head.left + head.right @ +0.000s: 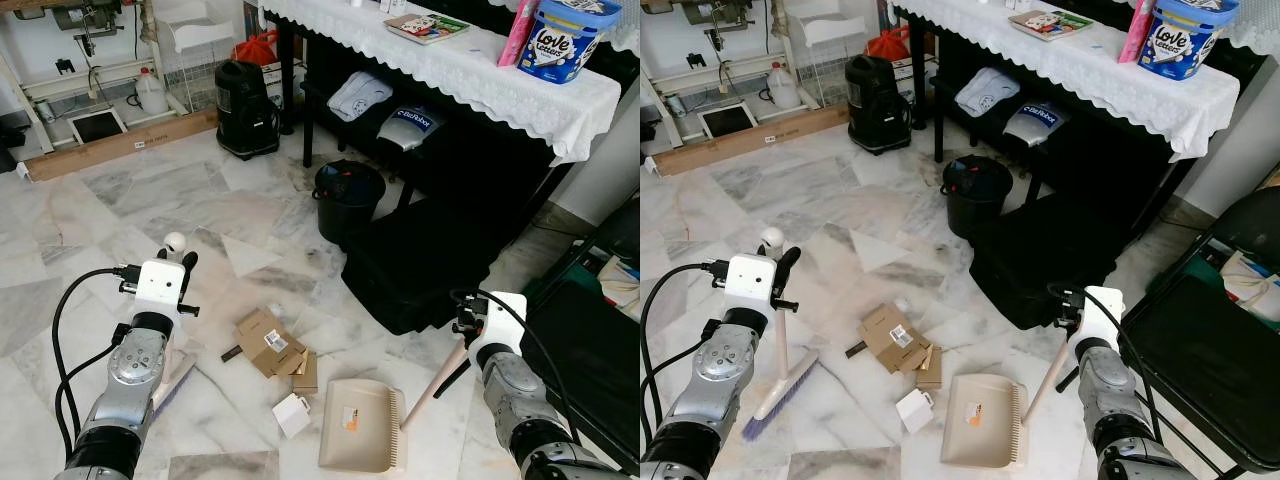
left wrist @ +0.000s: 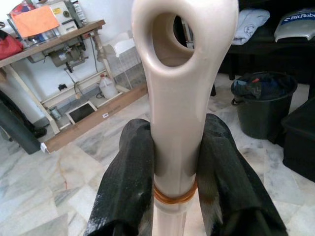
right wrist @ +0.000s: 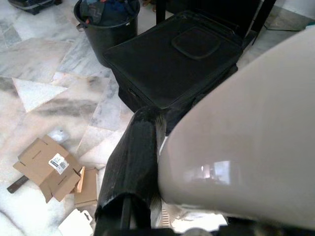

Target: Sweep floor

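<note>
broom (image 1: 780, 345) being clamped upright by left gripper (image 2: 174, 167), bristles grounded for sweeping | dustpan (image 1: 982, 420) being steadied by its handle in right gripper (image 3: 147, 162), mouth facing cardboard scraps (image 1: 895, 342) just beside it

Both eye views look forward and down from the robot's head onto the marble floor (image 1: 120, 200), sharing the cardboard scraps (image 1: 270, 345), the dustpan (image 1: 355, 425) and the black bucket (image 1: 975, 190), with a small sideways offset between them. The left wrist view sits very close along the broom handle (image 2: 177, 108), facing the bucket and a far workbench (image 2: 54, 46). The right wrist view looks down past the dustpan's handle (image 3: 246, 142) at the same scraps and a black case (image 3: 177, 59).
</note>
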Motion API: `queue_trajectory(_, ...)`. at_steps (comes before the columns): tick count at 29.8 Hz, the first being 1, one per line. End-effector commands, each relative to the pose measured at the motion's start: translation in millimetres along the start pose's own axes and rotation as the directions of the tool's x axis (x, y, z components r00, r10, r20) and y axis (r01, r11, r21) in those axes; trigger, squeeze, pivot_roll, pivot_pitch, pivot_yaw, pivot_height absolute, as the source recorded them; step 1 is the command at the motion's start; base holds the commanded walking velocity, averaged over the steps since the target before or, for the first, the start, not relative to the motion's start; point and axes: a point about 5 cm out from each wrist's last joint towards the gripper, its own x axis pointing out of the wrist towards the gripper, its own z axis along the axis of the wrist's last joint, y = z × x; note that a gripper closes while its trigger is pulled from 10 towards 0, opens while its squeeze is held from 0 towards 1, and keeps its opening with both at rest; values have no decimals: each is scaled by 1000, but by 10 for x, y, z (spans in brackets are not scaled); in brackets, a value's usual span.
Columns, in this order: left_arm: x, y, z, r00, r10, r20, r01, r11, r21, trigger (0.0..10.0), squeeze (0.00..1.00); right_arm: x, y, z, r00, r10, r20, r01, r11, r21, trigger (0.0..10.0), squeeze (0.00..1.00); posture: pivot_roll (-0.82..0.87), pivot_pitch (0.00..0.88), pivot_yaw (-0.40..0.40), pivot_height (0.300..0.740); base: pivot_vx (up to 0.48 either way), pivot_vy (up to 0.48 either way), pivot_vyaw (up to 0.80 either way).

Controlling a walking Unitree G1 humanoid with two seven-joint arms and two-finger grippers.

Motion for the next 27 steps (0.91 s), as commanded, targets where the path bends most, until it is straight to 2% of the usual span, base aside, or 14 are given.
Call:
queue_trajectory(1, 42, 28, 96, 999, 1, 50, -2, 1000, 21, 10000, 0, 15, 40, 57, 1000, 13, 27, -13, 1000, 7, 0, 0, 77, 55, -39, 740, 0, 0, 0)
queue_trajectory(3, 45, 29, 98, 999, 7, 48, -7, 1000, 13, 10000, 0, 24, 53, 81, 999, 12, 35, -12, 1000, 7, 0, 0, 80, 52, -39, 740, 0, 0, 0)
queue_trajectory(4, 48, 40, 95, 999, 19, 44, -19, 1000, -1, 10000, 0, 34, 72, 116, 999, 12, 49, -12, 1000, 7, 3647, 0, 80, 52, -39, 740, 0, 0, 0)
queue_trajectory(5, 45, 53, 85, 999, 26, 37, -25, 1000, -7, 10000, 0, 41, 92, 140, 998, 13, 60, -14, 1000, 11, 10000, 0, 82, 46, -39, 740, 0, 0, 0)
queue_trajectory(8, 36, 63, 68, 999, 32, 27, -32, 999, -14, 10000, 0, 51, 122, 177, 997, 17, 78, -18, 1000, 20, 10000, 0, 83, 40, -39, 740, 0, 0, 0)
queue_trajectory(11, 9, 21, -9, 1000, 10, -24, -10, 999, -31, 10000, 0, 57, 157, 192, 996, 12, 89, -15, 999, 40, 10000, 0, 87, 38, -41, 740, 0, 0, 0)
queue_trajectory(14, 0, 21, -57, 998, 39, -53, -44, 994, -103, 10000, 0, 57, 184, 176, 996, 16, 82, -20, 999, 43, 10000, 0, 84, 36, -42, 740, 0, 0, 0)
queue_trajectory(27, 38, -75, -111, 996, 26, -88, -39, 989, -144, 10000, 0, 22, 201, 3, 1000, 16, 11, -16, 1000, 11, 10000, 0, 86, 37, -46, 740, 0, 0, 0)
